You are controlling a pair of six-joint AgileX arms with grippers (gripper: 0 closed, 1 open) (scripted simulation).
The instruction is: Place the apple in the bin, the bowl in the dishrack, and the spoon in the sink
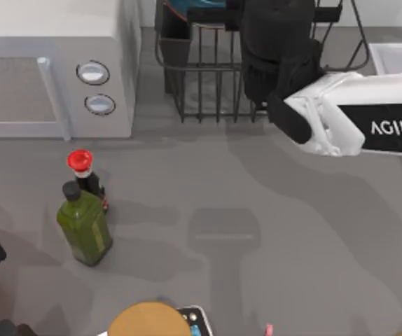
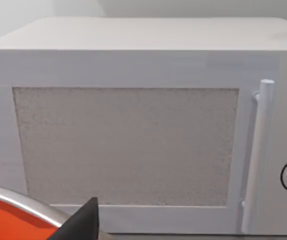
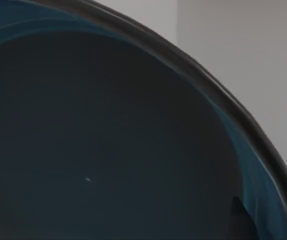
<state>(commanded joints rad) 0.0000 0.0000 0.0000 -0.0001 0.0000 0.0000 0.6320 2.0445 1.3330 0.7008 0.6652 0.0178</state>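
Jaws of the right gripper (image 1: 274, 42) are over the dishrack (image 1: 208, 77), at the far middle of the tabletop (image 1: 271, 210); whether they are apart or clamped I cannot tell, because the black wrist covers them from above. Directly in front of these jaws is the bowl (image 3: 108, 140): in the right wrist view its dark teal inside and its dark rim are very close to the camera. In the top view a small teal part of the bowl (image 1: 187, 8) is seen at the far edge of the dishrack, just beside the black wrist. The white arm comes in from the right side. Near it, at the right edge, is the white rim of the sink (image 1: 397, 56).

Left of the dishrack stands a white microwave (image 1: 54, 70) with two round knobs. Well apart from the right jaws, toward the near left, a dark bottle with a red cap (image 1: 83, 171) stands touching a green bottle (image 1: 84, 224).

One black fingertip of the left gripper (image 2: 83, 222) shows in the left wrist view, facing the microwave door; I cannot tell the state of its jaws. Just beside it is something orange with a metal rim (image 2: 13, 210).
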